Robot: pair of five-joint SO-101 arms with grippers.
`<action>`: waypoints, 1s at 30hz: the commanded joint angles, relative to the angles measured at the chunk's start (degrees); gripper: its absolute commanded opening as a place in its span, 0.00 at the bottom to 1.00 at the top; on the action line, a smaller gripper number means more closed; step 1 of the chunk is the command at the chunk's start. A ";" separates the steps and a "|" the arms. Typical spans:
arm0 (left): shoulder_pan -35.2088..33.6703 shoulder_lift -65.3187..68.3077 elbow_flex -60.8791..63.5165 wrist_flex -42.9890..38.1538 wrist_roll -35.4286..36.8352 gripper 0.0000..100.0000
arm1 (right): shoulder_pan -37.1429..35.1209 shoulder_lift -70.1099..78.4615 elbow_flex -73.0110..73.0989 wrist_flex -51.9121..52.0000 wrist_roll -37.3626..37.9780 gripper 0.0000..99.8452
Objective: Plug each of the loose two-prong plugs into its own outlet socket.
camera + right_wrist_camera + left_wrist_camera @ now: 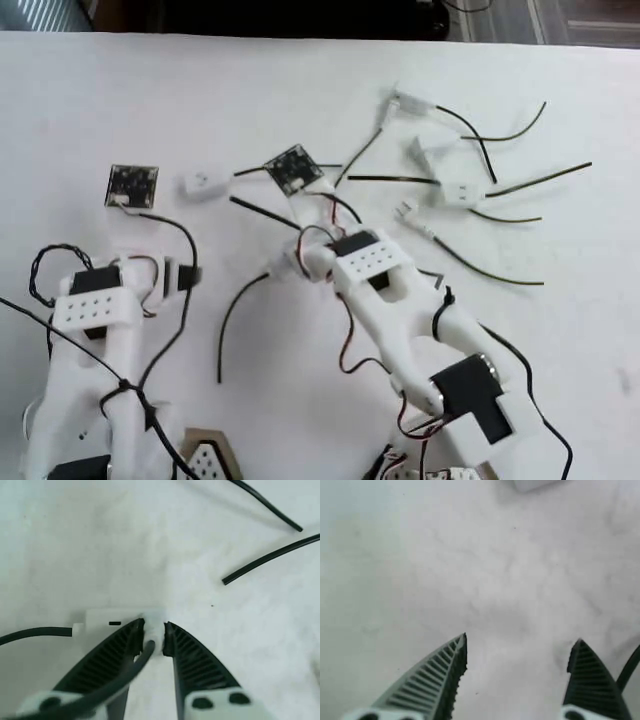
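1. The right jaws are almost closed, pinching one end of a white connector [120, 622]. Most of its body sticks out sideways past one jaw.
2. A black cord [30, 634] leaves the connector's end farthest from the jaws. In the high view the same connector [283, 264] sits at the jaw tips, and its cord [228, 330] curves back alongside the arm. I cannot tell whether it is a plug or a socket, or whether it is lifted off the bench [80, 90].
3. Ahead of the right jaws lie two loose cord ends [265, 502] [270, 557], both clear of the tips.
4. Off to the right of the right jaws is a scatter of white pieces [415, 101] [460, 192] with dark cords. A small two-prong plug [405, 209] lies nearest the jaws.
5. The left jaws are spread wide and hold nothing, with only bare bench between them.
6. A white block [530, 484] lies well ahead of the left jaws, apart from both tips. In the high view this block [204, 183] lies between the two arms' jaw ends.
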 commanded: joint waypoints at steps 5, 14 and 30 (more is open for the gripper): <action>-0.57 -1.63 0.00 -0.62 0.62 0.32 | 10.86 -1.54 -12.22 -0.75 -0.09 0.02; -0.57 -1.98 0.88 -1.05 0.53 0.32 | 20.09 9.27 -29.98 -0.84 -1.05 0.02; -0.57 -1.98 1.05 -1.05 0.53 0.32 | 27.38 24.48 -49.85 8.13 -5.45 0.17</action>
